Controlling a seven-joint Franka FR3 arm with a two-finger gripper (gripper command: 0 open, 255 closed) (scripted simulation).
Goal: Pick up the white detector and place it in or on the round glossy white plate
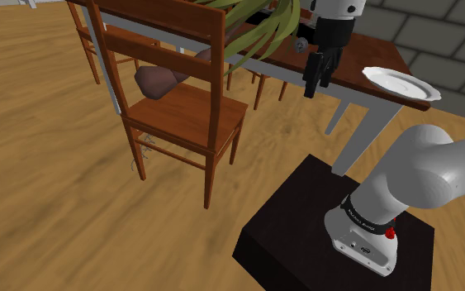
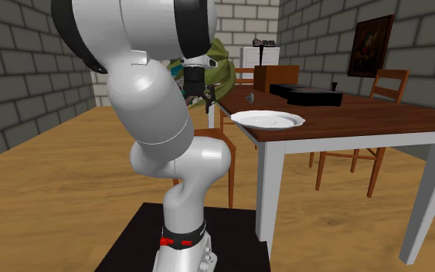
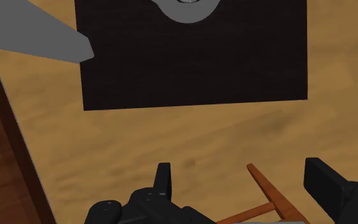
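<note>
Claw released, empty, hanging off the bench edge above the floor. Detector, I think, is the small grey lump on the bench just beside claw. Plate farther off, stand side. I'd lift, centre over detector, descend square.

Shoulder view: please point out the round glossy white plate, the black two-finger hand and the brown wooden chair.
Round glossy white plate (image 1: pixel 401 83), shoulder view, its bare middle.
Black two-finger hand (image 1: pixel 316 81), shoulder view, midway between its fingertips.
Brown wooden chair (image 1: pixel 193 116), shoulder view, bare part of its seat.
</note>
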